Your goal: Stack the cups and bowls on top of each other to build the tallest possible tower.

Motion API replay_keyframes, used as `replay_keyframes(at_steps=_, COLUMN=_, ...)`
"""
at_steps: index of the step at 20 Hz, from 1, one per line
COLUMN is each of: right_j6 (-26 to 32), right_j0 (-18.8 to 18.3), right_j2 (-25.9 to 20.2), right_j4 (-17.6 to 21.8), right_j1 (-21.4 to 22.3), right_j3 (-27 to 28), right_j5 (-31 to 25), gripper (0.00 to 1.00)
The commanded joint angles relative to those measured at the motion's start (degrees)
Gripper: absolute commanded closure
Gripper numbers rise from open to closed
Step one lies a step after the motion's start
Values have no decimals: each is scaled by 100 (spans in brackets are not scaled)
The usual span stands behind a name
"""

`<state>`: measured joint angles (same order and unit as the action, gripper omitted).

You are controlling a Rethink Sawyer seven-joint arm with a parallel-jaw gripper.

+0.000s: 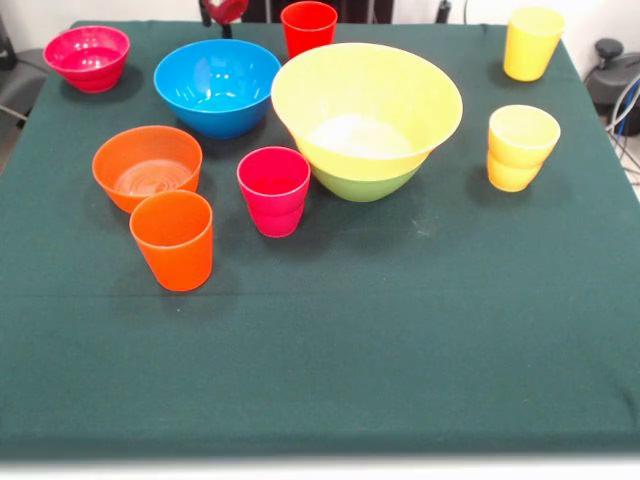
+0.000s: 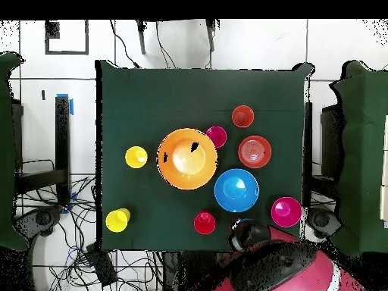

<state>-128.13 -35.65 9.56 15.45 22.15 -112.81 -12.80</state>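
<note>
The tower is a very large yellow bowl [image 1: 366, 105] nested in a green bowl [image 1: 365, 183] at the table's middle; from overhead only the yellow bowl [image 2: 187, 158] shows. Loose bowls are blue [image 1: 217, 85], orange [image 1: 147, 165] and magenta-pink [image 1: 90, 57]. Upright cups stand around them: orange [image 1: 173, 240], magenta-pink [image 1: 274, 190], red [image 1: 308, 27], and two yellow [image 1: 532, 42] [image 1: 521, 147]. The magenta-pink cup and the nearer yellow cup each look like two cups nested. The gripper [image 1: 222, 10] is drawn back at the far edge beside the red cup, and holds nothing that I can see.
The dark green cloth [image 1: 330, 350] covers the table. The arm's red and black body [image 2: 261, 258] sits at the table's robot side. Cables lie on the floor to the overhead view's left [image 2: 76, 227].
</note>
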Motion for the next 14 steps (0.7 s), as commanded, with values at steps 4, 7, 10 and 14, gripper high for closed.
replay_keyframes(at_steps=4, right_j6=-327, right_j0=25, right_j2=-460, right_j4=-151, right_j1=379, right_j3=364, right_j5=-122, gripper=0)
replay_keyframes(at_steps=7, right_j6=-329, right_j0=71, right_j2=-485, right_j4=-232, right_j1=627, right_j3=284, right_j5=-347, gripper=0)
replay_keyframes(at_steps=10, right_j6=-230, right_j0=76, right_j2=-554, right_j4=-292, right_j1=855, right_j3=307, right_j5=-677, gripper=0)
replay_keyframes(at_steps=14, right_j6=-198, right_j0=145, right_j2=-593, right_j4=-378, right_j1=1154, right_j3=347, right_j5=-1017, gripper=0)
